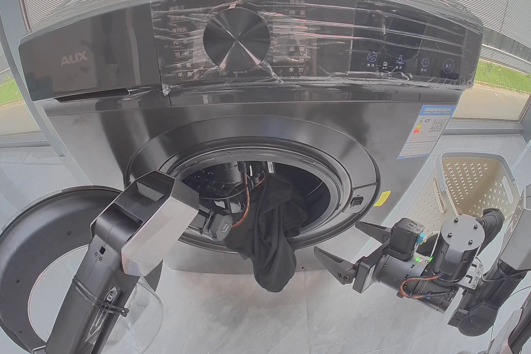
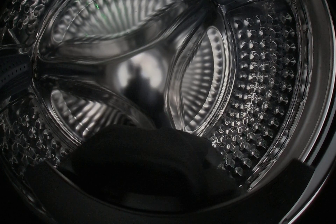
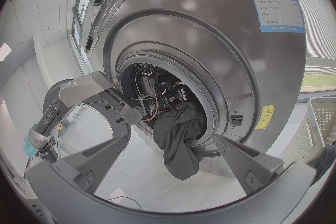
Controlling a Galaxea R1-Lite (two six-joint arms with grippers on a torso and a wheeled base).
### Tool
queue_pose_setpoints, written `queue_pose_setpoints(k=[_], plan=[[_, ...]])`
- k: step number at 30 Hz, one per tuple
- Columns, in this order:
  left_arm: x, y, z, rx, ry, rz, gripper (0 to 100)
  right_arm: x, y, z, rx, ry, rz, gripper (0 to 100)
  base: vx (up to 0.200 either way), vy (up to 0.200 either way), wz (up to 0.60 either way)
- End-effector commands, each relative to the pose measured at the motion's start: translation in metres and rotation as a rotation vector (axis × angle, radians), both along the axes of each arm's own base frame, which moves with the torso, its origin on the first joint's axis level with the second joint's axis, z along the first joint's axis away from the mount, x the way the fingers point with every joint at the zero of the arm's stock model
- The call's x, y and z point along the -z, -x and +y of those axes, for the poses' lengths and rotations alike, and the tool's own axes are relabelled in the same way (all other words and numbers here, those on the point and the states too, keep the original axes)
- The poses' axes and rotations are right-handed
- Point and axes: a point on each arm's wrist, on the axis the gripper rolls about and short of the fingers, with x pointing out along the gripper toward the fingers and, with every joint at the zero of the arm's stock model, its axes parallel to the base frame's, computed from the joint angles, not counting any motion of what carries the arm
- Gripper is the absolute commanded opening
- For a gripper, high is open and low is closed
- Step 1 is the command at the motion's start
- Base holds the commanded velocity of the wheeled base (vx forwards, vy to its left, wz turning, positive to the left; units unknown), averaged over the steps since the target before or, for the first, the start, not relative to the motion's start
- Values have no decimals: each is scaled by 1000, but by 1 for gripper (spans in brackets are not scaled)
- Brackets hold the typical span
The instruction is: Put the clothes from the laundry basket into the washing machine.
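Black garment (image 1: 271,244) draped over washing machine (image 1: 310,117) door rim, half hanging out. Left gripper (image 1: 243,178) inside drum; too dark to tell its state. Right gripper (image 1: 337,237) spread wide, near the garment. Best bet: pinch hanging tail, feed it inward.

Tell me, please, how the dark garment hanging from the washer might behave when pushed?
Probably floppy: the dark garment drapes in folds over the door rim. Likely light, being thin cloth; a push may just bunch it.
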Motion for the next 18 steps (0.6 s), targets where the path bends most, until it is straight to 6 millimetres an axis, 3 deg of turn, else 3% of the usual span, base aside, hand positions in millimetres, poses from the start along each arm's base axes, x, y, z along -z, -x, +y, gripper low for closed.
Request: queue_pose_setpoints(k=[1, 6, 13, 18], plan=[[-3, 3, -1, 4, 2, 0, 100, 0, 0, 0, 0, -1, 2, 100, 0, 0, 0], [-27, 35, 9, 40, -58, 79, 100, 2, 0, 0, 0, 4, 7, 100, 0, 0, 0], [-27, 70, 19, 141, -149, 232, 100, 1, 0, 0, -2, 2, 1, 100, 0, 0, 0], [-10, 96, 19, 227, -211, 339, 100, -1, -1, 1, -3, -1, -10, 100, 0, 0, 0]])
